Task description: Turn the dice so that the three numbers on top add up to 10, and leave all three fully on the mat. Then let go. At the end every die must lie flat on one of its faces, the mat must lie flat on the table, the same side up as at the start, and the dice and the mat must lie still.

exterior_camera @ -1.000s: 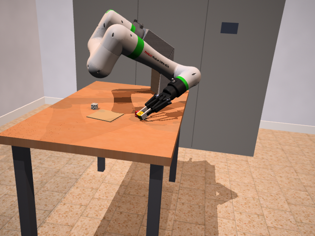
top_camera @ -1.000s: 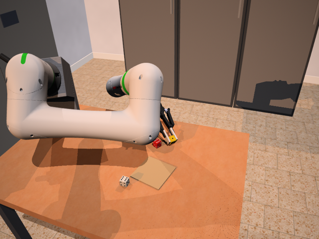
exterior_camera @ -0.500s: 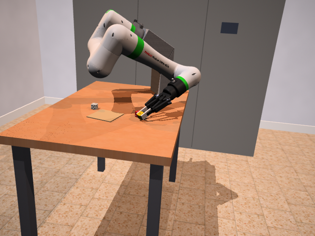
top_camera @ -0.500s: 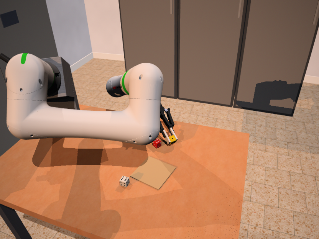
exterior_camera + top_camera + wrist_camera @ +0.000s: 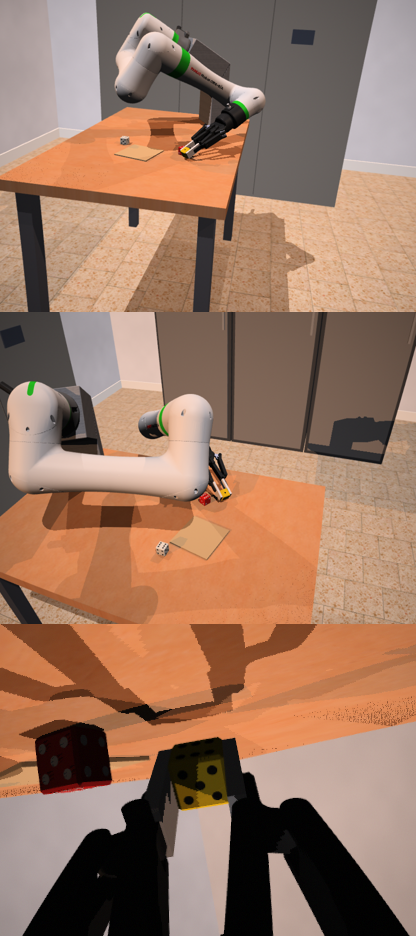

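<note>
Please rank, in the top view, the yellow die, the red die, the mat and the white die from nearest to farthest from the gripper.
1. Yellow die: held between the fingers of the gripper.
2. Red die: on the table, just left of the gripper in this view.
3. Mat: flat on the table, nearer the camera.
4. White die: beside the mat's left corner, off the mat.

A yellow die (image 5: 199, 783) is clamped between the fingertips of the tool (image 5: 198, 780), its five-pip face turned toward the camera. A red die (image 5: 72, 758) is seen just beside it on the orange desk (image 5: 320, 672), which is crossed by dark shadows.
</note>
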`<action>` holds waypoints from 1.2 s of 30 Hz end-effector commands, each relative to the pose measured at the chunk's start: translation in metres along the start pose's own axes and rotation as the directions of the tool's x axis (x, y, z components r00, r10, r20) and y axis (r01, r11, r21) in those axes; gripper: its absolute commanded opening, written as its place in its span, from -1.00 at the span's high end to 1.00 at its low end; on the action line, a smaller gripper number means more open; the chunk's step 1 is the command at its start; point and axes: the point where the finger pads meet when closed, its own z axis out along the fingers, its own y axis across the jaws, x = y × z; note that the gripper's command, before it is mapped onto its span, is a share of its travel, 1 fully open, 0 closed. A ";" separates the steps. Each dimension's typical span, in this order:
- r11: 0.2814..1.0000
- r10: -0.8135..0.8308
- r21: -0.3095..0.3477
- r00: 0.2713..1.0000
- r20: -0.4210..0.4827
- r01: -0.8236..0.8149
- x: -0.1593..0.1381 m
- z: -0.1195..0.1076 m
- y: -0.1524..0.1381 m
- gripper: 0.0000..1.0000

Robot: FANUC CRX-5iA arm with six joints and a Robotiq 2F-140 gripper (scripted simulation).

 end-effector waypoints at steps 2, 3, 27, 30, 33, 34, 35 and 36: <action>1.000 0.000 0.000 1.000 0.000 0.000 0.000 0.000 0.000 0.68; 1.000 0.000 0.000 1.000 0.000 0.000 0.000 0.000 0.000 0.68; 1.000 0.000 0.000 1.000 0.000 0.000 0.009 0.005 0.000 0.68; 1.000 0.000 0.000 1.000 0.000 0.000 0.010 0.005 0.000 0.68; 1.000 0.000 0.000 1.000 0.000 0.000 0.010 0.005 0.000 0.68; 1.000 0.000 0.000 1.000 0.000 0.000 0.010 0.005 0.000 0.68; 1.000 0.000 0.000 1.000 0.000 0.000 0.010 0.005 0.000 0.68; 1.000 0.000 0.000 1.000 0.000 0.000 0.010 0.005 0.000 0.68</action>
